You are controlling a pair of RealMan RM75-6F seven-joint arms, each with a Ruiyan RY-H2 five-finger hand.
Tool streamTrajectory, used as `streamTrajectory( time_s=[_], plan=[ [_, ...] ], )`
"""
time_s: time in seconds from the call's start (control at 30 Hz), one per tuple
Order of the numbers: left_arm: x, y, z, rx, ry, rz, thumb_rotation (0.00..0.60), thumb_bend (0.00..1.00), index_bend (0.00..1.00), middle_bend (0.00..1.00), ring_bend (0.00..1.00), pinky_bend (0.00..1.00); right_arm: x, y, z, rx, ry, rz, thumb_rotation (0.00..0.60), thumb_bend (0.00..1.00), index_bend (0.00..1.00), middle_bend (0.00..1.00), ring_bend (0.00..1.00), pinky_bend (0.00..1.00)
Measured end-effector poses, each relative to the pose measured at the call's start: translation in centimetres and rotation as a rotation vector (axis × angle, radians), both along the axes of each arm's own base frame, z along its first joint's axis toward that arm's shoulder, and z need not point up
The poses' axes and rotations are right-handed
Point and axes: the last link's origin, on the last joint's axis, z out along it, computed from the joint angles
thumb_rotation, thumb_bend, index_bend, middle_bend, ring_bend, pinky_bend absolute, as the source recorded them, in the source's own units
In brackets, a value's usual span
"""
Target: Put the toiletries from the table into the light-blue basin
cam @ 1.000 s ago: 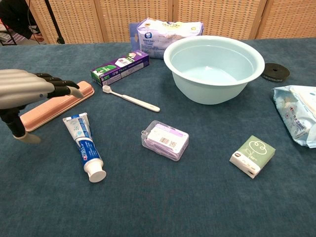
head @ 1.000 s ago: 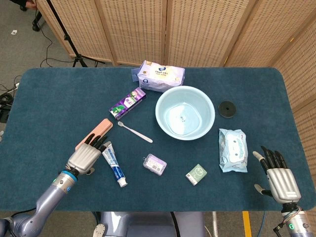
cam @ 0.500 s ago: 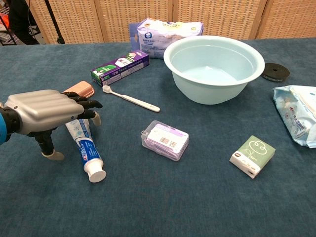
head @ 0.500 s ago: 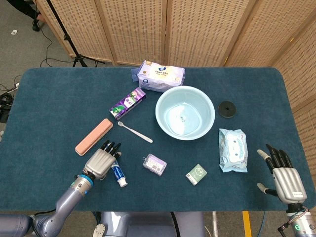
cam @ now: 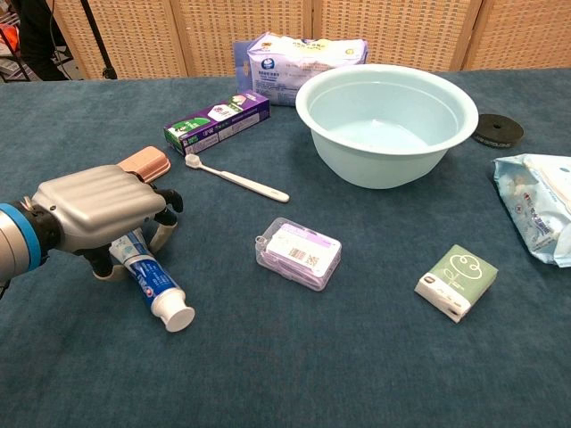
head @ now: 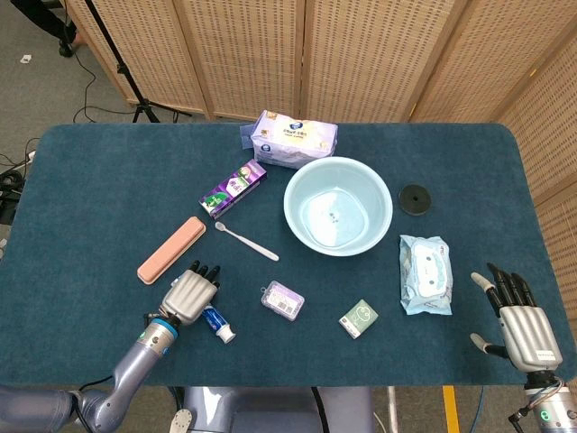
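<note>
The light-blue basin (head: 288, 204) (cam: 384, 168) stands empty at mid-table. My left hand (head: 191, 291) (cam: 96, 217) lies over a blue-and-white toothpaste tube (head: 217, 325) (cam: 157, 287) near the front left, fingers curled down around it and gripping it; its capped end sticks out toward me. Around it lie a pink case (head: 171, 250) (cam: 145, 162), a toothbrush (head: 246, 241) (cam: 237, 179), a purple box (head: 233, 188) (cam: 217, 122), a clear floss box (head: 282, 299) (cam: 298, 252), a small green box (head: 358, 318) (cam: 456, 282) and a wipes pack (head: 425, 273) (cam: 540, 214). My right hand (head: 516, 320) rests open at the front right, holding nothing.
A tissue pack (head: 293, 139) (cam: 303, 55) sits behind the basin and a black disc (head: 414, 198) (cam: 498, 129) lies to its right. Wicker screens close off the far side. A stand and cables are on the floor at far left.
My left hand has moved from the pink case toward me onto the toothpaste tube and curled its fingers around it; the tube has shifted slightly. The right hand has barely moved.
</note>
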Motion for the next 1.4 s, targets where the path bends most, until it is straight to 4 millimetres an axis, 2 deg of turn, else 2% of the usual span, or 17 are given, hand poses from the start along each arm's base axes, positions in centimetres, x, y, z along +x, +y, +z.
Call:
streamTrajectory(
  time_s=[0.17, 0.37, 0.77, 1.07, 1.4],
  plan=[
    [0.0, 0.2, -0.3, 0.046, -0.01, -0.075, 0.6, 0.3, 0.72, 0.38, 0.41, 0.34, -0.1, 0.0, -0.1, 0.005, -0.002, -0.002, 0.6, 0.18, 0.12, 0.0, 0.0, 0.0],
    [1.0, 0.8, 0.1, 0.093, -0.074, -0.107, 0.6, 0.31, 0.76, 0.41, 0.44, 0.36, -0.4, -0.2, -0.5, 0.02, -0.001, -0.019, 0.6, 0.18, 0.12, 0.0, 0.0, 0.0],
    [4.0, 4.3, 2.0, 0.161, -0.169, -0.121, 0.6, 0.31, 0.77, 0.41, 0.46, 0.38, -1.7, -1.0, -0.3, 0.012, -0.007, -0.075, 0.6, 0.2, 0.12, 0.0, 0.0, 0.0],
    [7.9, 8.5, 3.7, 0.231, -0.288, -0.146, 0.6, 0.3, 0.78, 0.42, 0.47, 0.38, -2.3, -1.3, 0.1, -0.016, 0.0, -0.094, 0.6, 0.2, 0.12, 0.0, 0.0, 0.0],
    [13.5, 12.6, 1.8, 0.284, -0.369, -0.267, 0.6, 0.3, 0.78, 0.42, 0.47, 0.38, -2.8, -1.4, 0.6, -0.036, -0.013, -0.113, 0.6, 0.2, 0.12, 0.0, 0.0, 0.0]
  ],
)
